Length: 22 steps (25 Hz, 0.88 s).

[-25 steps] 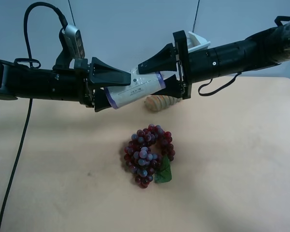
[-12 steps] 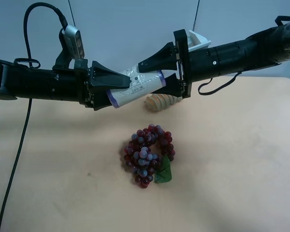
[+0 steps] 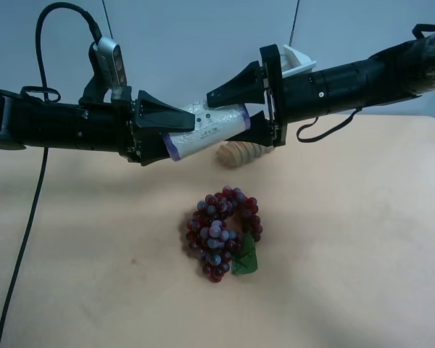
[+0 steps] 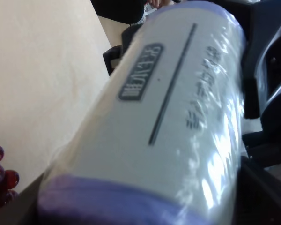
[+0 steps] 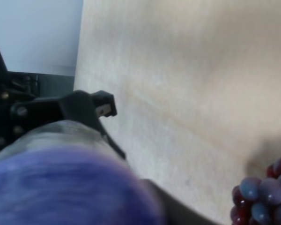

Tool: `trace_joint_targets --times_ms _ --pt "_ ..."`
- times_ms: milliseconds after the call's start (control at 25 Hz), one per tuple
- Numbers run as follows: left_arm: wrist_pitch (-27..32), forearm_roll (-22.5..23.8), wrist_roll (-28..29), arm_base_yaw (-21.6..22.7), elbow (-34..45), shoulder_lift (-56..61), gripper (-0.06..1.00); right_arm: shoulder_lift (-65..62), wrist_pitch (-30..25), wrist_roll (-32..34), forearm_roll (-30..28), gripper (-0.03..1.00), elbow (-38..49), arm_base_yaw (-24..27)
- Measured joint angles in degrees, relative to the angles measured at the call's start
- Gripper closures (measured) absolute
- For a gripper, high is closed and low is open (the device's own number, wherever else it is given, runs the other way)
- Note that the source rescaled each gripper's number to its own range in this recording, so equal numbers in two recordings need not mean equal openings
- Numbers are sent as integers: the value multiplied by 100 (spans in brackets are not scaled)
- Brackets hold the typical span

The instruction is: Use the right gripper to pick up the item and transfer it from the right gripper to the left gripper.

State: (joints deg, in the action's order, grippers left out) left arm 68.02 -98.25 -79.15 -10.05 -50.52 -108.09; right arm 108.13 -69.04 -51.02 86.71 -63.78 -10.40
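Observation:
The item [image 3: 205, 129], a cream-white can with purple bands, hangs slanted in the air between both arms. The left gripper [image 3: 175, 132], on the arm with the grey camera module, is shut on the item's bottom half. The left wrist view shows the item [image 4: 168, 117] filling the frame. The right gripper [image 3: 241, 114], on the arm with the white block, has its jaws slightly parted around the lid end. In the right wrist view the blurred purple lid [image 5: 70, 187] fills the lower left, and a left gripper fingertip [image 5: 91, 105] shows beyond it.
A grape bunch [image 3: 223, 230] with a green leaf lies on the tan table [image 3: 362, 246] below the grippers and shows in the right wrist view [image 5: 264, 194]. A ribbed wooden piece [image 3: 241, 154] lies on the table behind, under the right gripper.
The item has kept about the same slant. The right gripper's upper finger has lifted slightly. Both arms stay in place.

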Motion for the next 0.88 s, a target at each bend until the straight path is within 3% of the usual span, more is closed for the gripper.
trace_joint_targets --times_ms 80,160,480,640,880 --pt "-13 0 18 0 0 0 90 0 5 -104 -19 32 0 0" --pt "-18 -3 25 0 0 0 91 -12 5 -147 -77 20 0 0" --pt "15 -3 111 0 0 0 91 -365 98 -218 -793 16 0 0" --pt "-15 -3 153 0 0 0 91 -747 503 -112 -1586 16 0 0" --pt "-15 -3 174 0 0 0 92 -1487 1185 445 -3300 16 0 0"
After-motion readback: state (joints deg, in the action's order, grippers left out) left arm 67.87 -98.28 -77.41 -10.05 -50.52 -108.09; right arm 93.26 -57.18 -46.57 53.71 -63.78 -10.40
